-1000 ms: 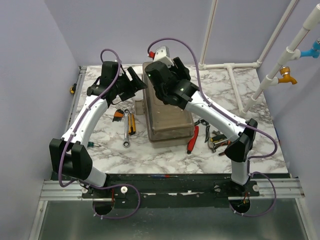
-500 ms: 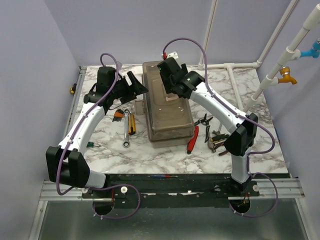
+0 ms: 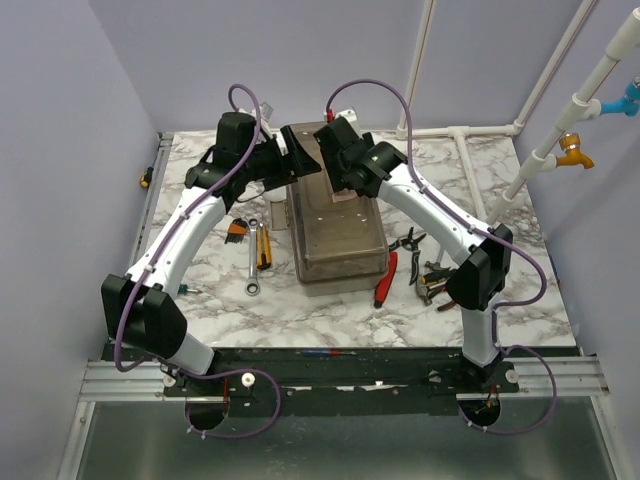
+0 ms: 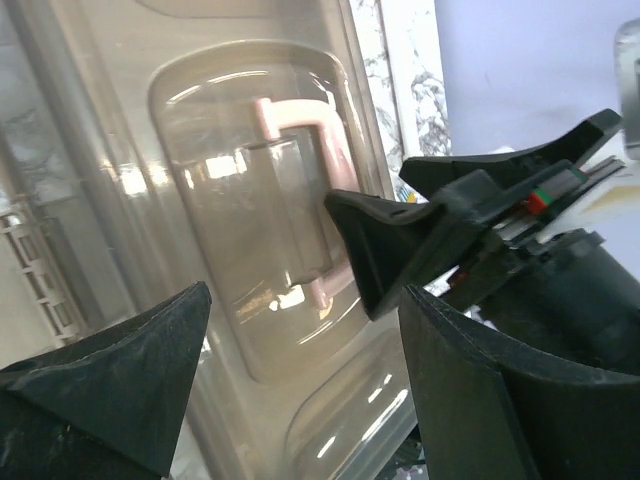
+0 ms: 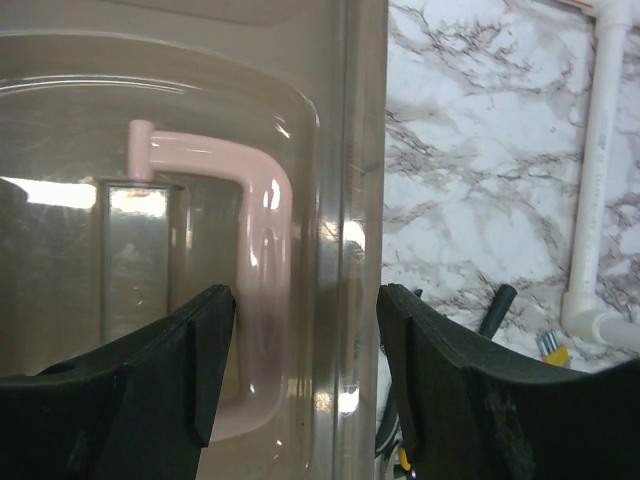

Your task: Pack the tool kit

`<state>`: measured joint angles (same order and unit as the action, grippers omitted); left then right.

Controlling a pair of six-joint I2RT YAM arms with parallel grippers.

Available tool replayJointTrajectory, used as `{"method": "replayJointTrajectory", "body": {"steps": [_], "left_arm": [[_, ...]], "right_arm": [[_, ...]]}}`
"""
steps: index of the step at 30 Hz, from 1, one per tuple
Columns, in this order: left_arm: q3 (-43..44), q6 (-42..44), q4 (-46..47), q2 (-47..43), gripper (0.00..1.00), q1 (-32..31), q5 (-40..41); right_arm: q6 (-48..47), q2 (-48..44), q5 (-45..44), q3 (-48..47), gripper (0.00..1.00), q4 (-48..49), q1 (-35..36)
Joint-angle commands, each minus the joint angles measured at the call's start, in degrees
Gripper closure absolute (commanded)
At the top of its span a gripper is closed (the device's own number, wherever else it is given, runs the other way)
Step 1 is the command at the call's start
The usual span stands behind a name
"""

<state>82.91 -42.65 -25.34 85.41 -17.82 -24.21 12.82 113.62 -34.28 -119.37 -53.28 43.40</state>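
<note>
– At the middle of the marble-patterned white table, what is sitting there?

– A long beige-grey plastic toolbox is sitting there, its long axis running from 12 to 6 o'clock. Its smoky translucent lid is lying shut on top, and a pale pink plastic handle is lying on it near the 12 o'clock end.

– Where are the 2 pincers hanging?

– Both are hanging over that far end. The left gripper is coming in from 8 o'clock, the right gripper from 4 o'clock, and they are facing each other just beside the handle.

– Are they clamping anything?

– No. The left one's 2 fingers are standing wide apart with the lid, part of the handle and a fingertip of the right gripper showing between them. The right one's fingers are also standing apart, straddling the lid's long edge. I cannot tell whether either is touching the plastic.

– And the loose tools?

– At 4 o'clock from the box, a red-handled cutter is lying just beside it, with black-handled pliers and a small heap of dark tools near it. At 9 o'clock, a yellow-and-black-handled tool and a silver wrench are lying side by side. A green-tipped screwdriver is lying at 8 o'clock, well apart.
</note>
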Motion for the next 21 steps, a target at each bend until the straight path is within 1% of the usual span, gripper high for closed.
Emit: {"method": "replayJointTrajectory", "body": {"steps": [1,7,9,14,16,21], "left_arm": [[4.1,-0.6,-3.0,3.8,0.23,-1.8,2.7],[3.2,-7.6,3.7,7.5,0.24,-2.3,2.9],[3.5,-8.9,3.8,9.5,0.24,-2.4,4.3],[3.1,-10.5,2.6,13.2,0.24,-2.3,7.1],[1.7,-11.0,3.6,13.5,0.24,-2.3,7.4],[0.4,-11.5,4.7,13.6,0.24,-2.1,7.5]], "right_arm": [[0.4,3.0,-7.9,-1.6,0.33,-6.9,0.1],[0.1,3.3,-11.6,-2.4,0.34,-10.8,0.1],[-0.3,3.3,-13.5,-2.9,0.34,-11.3,0.1],[-1.2,4.7,-22.7,-6.7,0.38,-14.3,0.1],[-2.3,5.0,-27.3,-7.4,0.38,-14.6,0.3],[-6.0,2.9,-35.5,-5.3,0.39,-9.8,1.1]]}}
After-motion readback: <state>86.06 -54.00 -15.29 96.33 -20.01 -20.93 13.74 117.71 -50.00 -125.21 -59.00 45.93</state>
